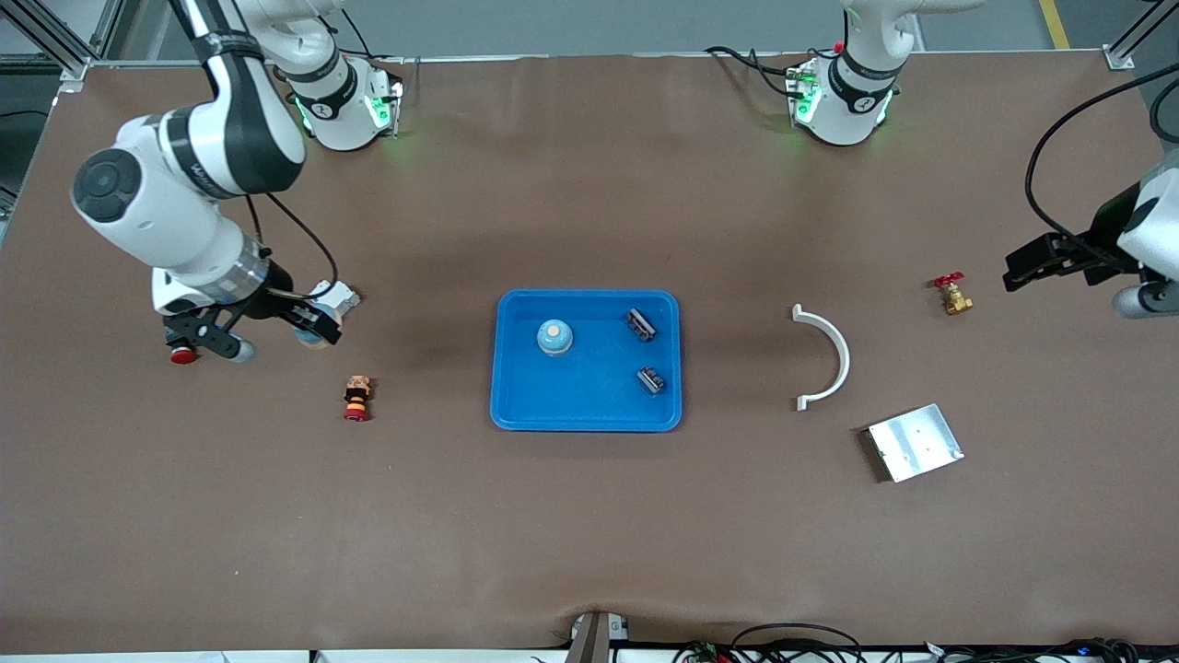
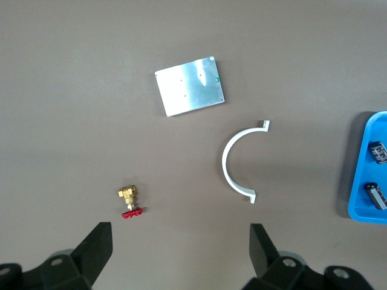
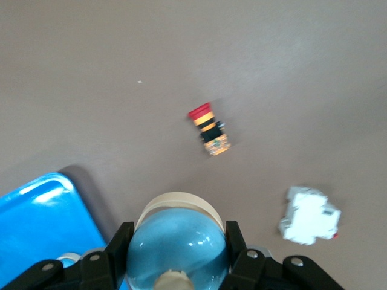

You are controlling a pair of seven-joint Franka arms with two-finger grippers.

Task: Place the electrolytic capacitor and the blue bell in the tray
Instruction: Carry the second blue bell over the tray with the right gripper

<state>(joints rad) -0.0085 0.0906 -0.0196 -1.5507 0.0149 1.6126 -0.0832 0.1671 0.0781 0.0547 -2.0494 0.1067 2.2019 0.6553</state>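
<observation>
Right gripper [image 1: 313, 324] is clamped on the round pale-blue domed bell [image 3: 178, 244].
The shallow bright-blue plastic tray [image 1: 589, 410] is found in the middle of the table; the left gripper [image 2: 180, 243] is parked wide open.

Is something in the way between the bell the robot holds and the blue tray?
Nothing visible. The right gripper holds the bell over bare table beside the tray; the red button lies nearer the camera, off that path. The left gripper waits open by the brass valve.

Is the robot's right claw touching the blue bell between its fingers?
Touching. The right wrist view shows the right gripper with one finger pressed against each side of the blue bell, with no gap on either side.
</observation>
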